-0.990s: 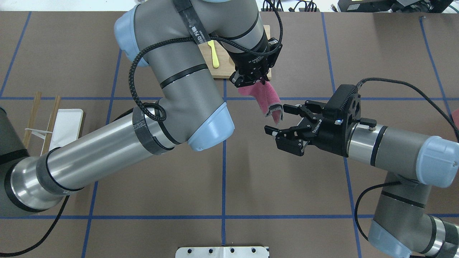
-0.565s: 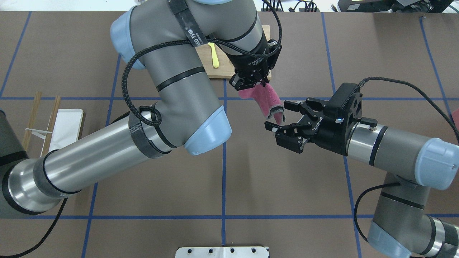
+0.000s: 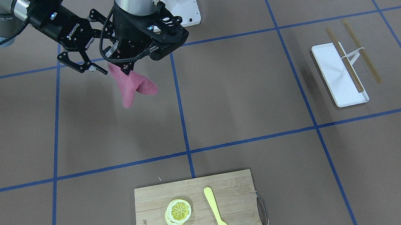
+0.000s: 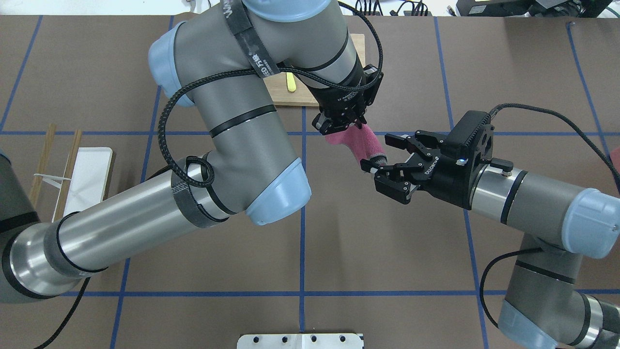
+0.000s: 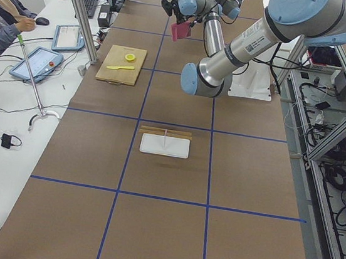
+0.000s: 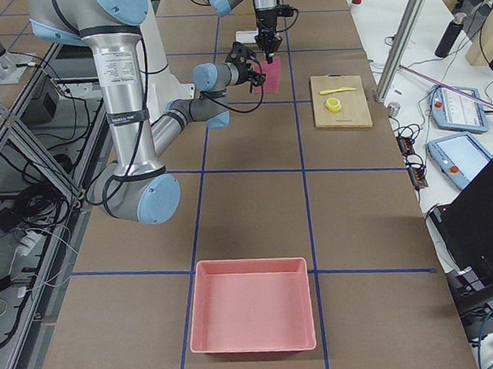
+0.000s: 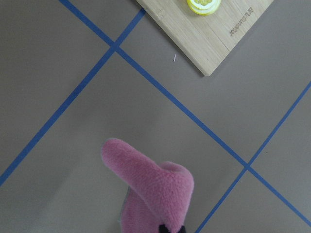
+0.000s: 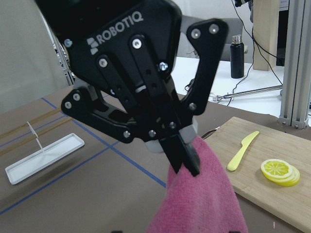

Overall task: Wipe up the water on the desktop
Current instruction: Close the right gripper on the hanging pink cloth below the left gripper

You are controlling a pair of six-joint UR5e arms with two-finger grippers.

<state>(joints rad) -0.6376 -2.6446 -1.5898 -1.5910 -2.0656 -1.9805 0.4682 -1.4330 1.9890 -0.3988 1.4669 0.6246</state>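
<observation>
Worktop: brown and matte, crossed by a grid of thin blue tape lines; it is seen under both arms and carries everything else.
Pink towel: held by its upper end and hung limp over the middle of the worktop, a little right of the centre tape line. In the side views it is seen raised above the surface. Its lower end is folded out to one side.
Left end effector: pointed downward and clenched on the top of the pink towel. The pinch is seen close up from the right wrist. From the left wrist only the black fingertips are seen against the pile.
Right end effector: brought in level from the right, with its jaws spread wide. The lower tip of the towel lies between the two fingers, and no grip on it is seen.
Bamboo cutting board: placed at the far side of the worktop, near the centre line.
Lemon slices: stacked on the board.
Yellow plastic knife: laid on the board, just beside the slices.
White tray: set well to the left of the towel.
Wooden chopsticks: joined by a white clip; one is laid along the tray's long edge and the other lies beside it on the worktop.
Pink bin: placed at the right end of the worktop, well apart from the arms.
</observation>
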